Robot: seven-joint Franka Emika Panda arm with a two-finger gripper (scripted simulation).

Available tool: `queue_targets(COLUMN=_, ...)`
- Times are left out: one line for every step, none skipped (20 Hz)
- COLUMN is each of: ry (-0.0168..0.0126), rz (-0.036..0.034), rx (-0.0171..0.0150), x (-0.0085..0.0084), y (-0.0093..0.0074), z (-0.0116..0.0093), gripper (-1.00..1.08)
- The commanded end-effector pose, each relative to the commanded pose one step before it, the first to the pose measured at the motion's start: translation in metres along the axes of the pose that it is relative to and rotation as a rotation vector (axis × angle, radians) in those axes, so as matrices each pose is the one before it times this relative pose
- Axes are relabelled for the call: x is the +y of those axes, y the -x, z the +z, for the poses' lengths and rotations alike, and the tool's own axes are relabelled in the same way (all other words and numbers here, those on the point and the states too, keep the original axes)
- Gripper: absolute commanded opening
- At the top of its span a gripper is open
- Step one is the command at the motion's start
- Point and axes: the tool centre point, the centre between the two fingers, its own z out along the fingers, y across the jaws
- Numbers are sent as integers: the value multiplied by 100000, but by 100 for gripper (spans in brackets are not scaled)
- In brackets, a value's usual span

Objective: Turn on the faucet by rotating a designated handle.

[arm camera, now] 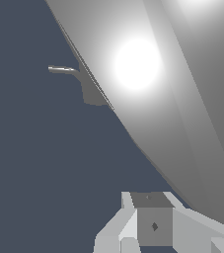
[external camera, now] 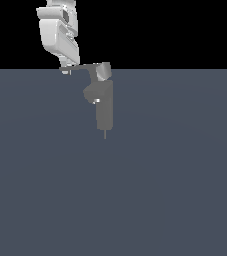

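The faucet (external camera: 104,107) is a matte grey upright body with a rounded bulge and a small shiny spot on the exterior view's left side. Its handle (external camera: 82,67) is a thin flat lever running from a blocky cap toward the exterior view's left. My gripper (external camera: 65,71) hangs from the white arm at the lever's free tip, touching or nearly touching it. In the wrist view the handle (arm camera: 182,99) fills much of the picture as a broad, brightly lit grey blade. The gripper (arm camera: 154,225) sits close beside it, fingers together with no gap showing and nothing held.
The white robot arm (external camera: 57,30) comes down from above at the exterior view's left of the faucet. A flat dark blue-grey floor (external camera: 135,200) spreads around the faucet. A small grey shape (arm camera: 91,91) with a thin line shows farther off in the wrist view.
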Motion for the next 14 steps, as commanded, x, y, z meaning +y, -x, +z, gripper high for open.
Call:
queue_targets(ry=322, rz=-650, rx=-23, x=946, y=416, z=-98, gripper=-100)
queue_targets(ry=0, rz=0, rx=0, x=253, y=11, z=-1, gripper=-100)
queue_targets(ry=0, rz=0, rx=0, x=256, y=11, z=-1, gripper=-100)
queue_targets(ry=0, rz=0, rx=0, x=258, y=11, z=-1, gripper=-100)
queue_targets(ry=-25, rz=42, rx=5, x=262, y=-9, z=-14, gripper=-100)
queue_targets(ry=0, rz=0, rx=0, x=263, y=12, z=-2, gripper=-100)
queue_targets(ry=0, rz=0, rx=0, x=0, y=0, z=0, gripper=-100)
queue_targets(ry=229, rz=607, rx=302, x=-478, y=-375, z=384, gripper=-100)
queue_targets(ry=0, rz=0, rx=0, x=205, y=-177, z=-4, gripper=-100)
queue_targets(ry=0, rz=0, rx=0, x=207, y=-179, z=-4, gripper=-100)
queue_targets(ry=-14, rz=-41, rx=-22, x=222, y=-167, z=-15, gripper=-100)
queue_targets(ry=0, rz=0, rx=0, x=211, y=-182, z=-4, gripper=-100)
queue_targets(ry=-14, rz=-41, rx=-22, x=226, y=-170, z=-15, gripper=-100)
queue_targets(ry=0, rz=0, rx=0, x=215, y=-185, z=-4, gripper=-100)
